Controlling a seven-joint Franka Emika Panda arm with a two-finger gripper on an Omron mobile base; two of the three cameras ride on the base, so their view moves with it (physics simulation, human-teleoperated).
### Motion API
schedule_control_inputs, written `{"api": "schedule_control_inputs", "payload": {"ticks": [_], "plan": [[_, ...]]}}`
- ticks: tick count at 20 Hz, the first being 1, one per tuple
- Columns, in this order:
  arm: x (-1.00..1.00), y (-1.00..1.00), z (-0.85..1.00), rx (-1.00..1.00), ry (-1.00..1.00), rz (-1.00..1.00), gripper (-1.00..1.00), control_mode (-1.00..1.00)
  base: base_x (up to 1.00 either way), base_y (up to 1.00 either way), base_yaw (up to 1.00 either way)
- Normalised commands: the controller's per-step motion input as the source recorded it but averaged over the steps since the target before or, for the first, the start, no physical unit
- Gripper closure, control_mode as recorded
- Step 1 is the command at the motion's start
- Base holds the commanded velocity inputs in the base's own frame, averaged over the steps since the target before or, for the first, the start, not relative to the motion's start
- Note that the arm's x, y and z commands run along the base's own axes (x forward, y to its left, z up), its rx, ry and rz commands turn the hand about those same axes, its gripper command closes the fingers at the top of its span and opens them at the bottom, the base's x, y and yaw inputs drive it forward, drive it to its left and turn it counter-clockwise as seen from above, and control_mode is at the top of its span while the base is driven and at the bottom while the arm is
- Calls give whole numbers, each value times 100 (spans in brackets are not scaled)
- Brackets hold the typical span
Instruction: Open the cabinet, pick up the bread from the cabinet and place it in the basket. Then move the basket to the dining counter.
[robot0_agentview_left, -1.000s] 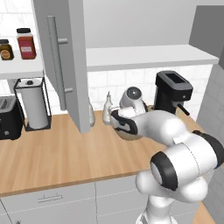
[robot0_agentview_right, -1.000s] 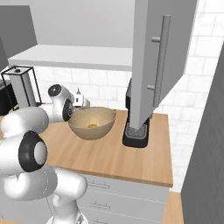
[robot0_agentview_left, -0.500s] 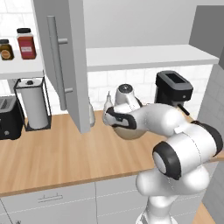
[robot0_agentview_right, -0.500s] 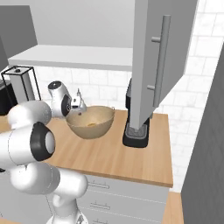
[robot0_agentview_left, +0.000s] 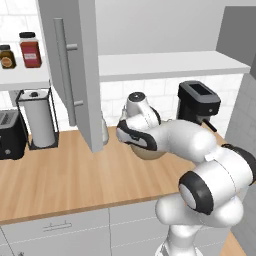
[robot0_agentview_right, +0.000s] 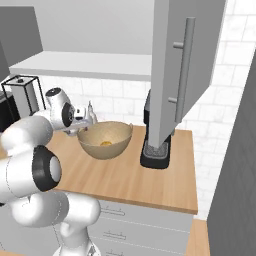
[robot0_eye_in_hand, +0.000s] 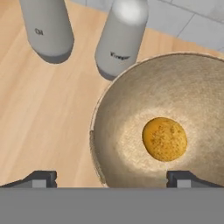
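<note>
The round tan basket (robot0_eye_in_hand: 131, 105) stands on the wood worktop, and the golden-brown bread (robot0_eye_in_hand: 164, 139) lies on its speckled bottom. My gripper (robot0_eye_in_hand: 114, 179) hangs open just above the basket's near rim, one fingertip (robot0_eye_in_hand: 41, 178) outside it and the other (robot0_eye_in_hand: 188, 178) over the inside, holding nothing. From the right base view the gripper (robot0_agentview_right: 84, 121) is at the left rim of the basket (robot0_agentview_right: 105, 142), with the bread (robot0_agentview_right: 105, 143) inside. My arm hides part of the basket (robot0_agentview_left: 150, 153). The cabinet door (robot0_agentview_left: 75, 65) stands open. The dining counter is out of view.
Two white bottles (robot0_eye_in_hand: 46, 28) (robot0_eye_in_hand: 120, 37) stand close beside the basket. A black coffee machine (robot0_agentview_left: 197, 102) sits to its right, partly behind the open door (robot0_agentview_right: 172, 70). A paper towel holder (robot0_agentview_left: 37, 120) and toaster (robot0_agentview_left: 10, 135) are at the left. Jars (robot0_agentview_left: 30, 50) stand on the shelf.
My hand has drifted a little to the left, still at the basket's rim, with the jaws staying open. The bread and basket have not moved.
</note>
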Motion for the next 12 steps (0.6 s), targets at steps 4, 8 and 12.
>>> {"api": "schedule_control_inputs", "payload": {"ticks": [4,8,12], "plan": [[-55,-7,-6,0,0,1,-100,-100,0,0,0],[-1,-9,-41,0,1,1,-100,-100,0,0,0],[28,-22,-31,-2,0,3,-100,-100,0,0,0]]}}
